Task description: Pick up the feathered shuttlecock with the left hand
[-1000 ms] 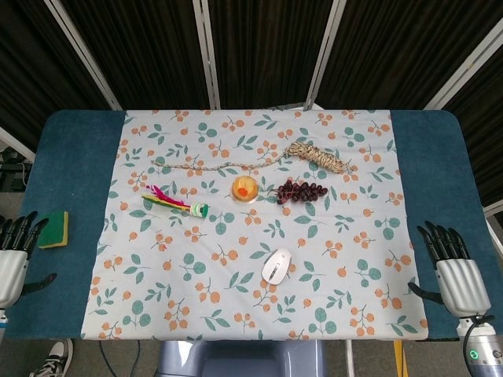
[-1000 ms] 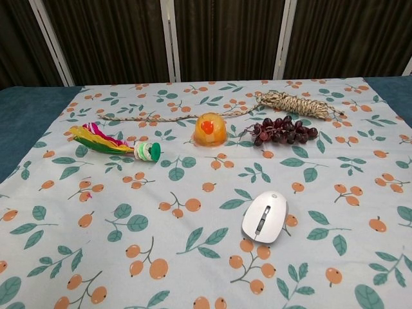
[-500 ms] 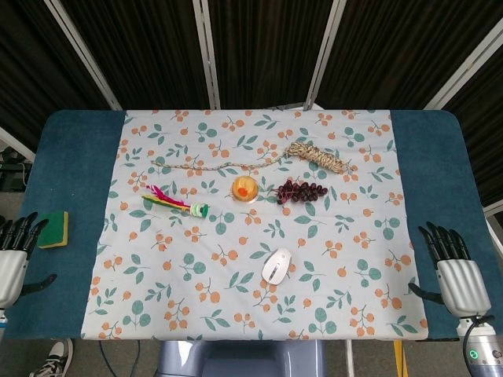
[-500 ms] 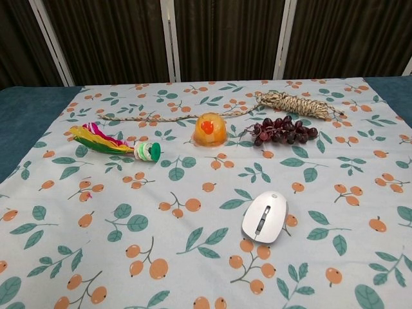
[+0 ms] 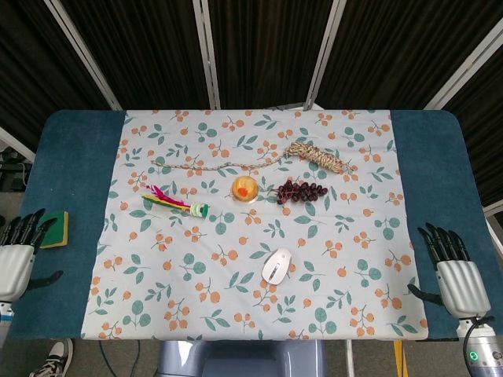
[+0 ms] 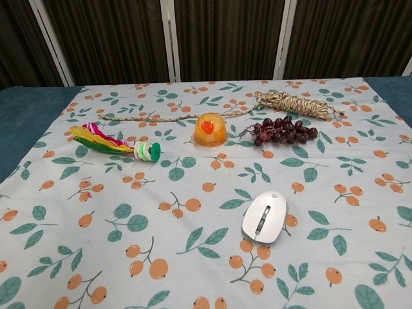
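Feathered shuttlecock (image 5: 174,203) lying on its side on the floral tablecloth (image 5: 196,267), left of the orange dome (image 5: 245,188). Left hand (image 5: 17,255) and right hand (image 5: 453,271) hover above the table's edges, fingers spread, holding nothing.

Matt printed cloth (image 6: 193,257), glossy white plastic mouse (image 6: 264,216), rough twisted straw rope (image 6: 290,103).
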